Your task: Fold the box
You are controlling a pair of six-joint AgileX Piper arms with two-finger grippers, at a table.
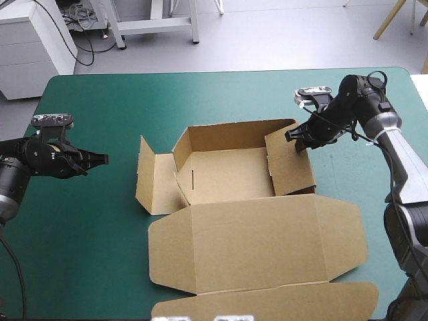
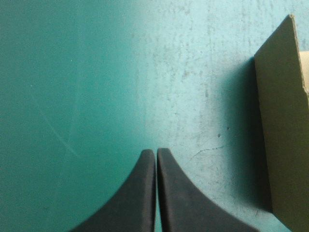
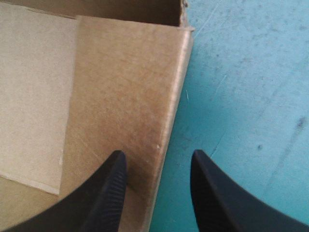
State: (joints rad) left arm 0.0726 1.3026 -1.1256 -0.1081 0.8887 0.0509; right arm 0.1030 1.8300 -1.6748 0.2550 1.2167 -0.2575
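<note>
The brown box (image 1: 227,175) lies mid-table as an open tray, its back and right walls raised. Its lid (image 1: 261,241) lies flat toward the near edge, and a left flap (image 1: 152,177) leans outward. My right gripper (image 1: 299,139) is open at the top of the right wall (image 3: 125,96). It straddles the wall's edge, one finger over the inside face and the other over the teal-green cover outside (image 3: 158,193). My left gripper (image 1: 103,159) is shut and holds nothing (image 2: 156,154). It points at the left flap (image 2: 285,121) from a short way off.
A strip of teal-green cover (image 1: 120,221) separates the left gripper from the box's left flap. The lid's front flap (image 1: 267,302) reaches almost to the table's near edge. The far part of the table (image 1: 200,93) shows only cover.
</note>
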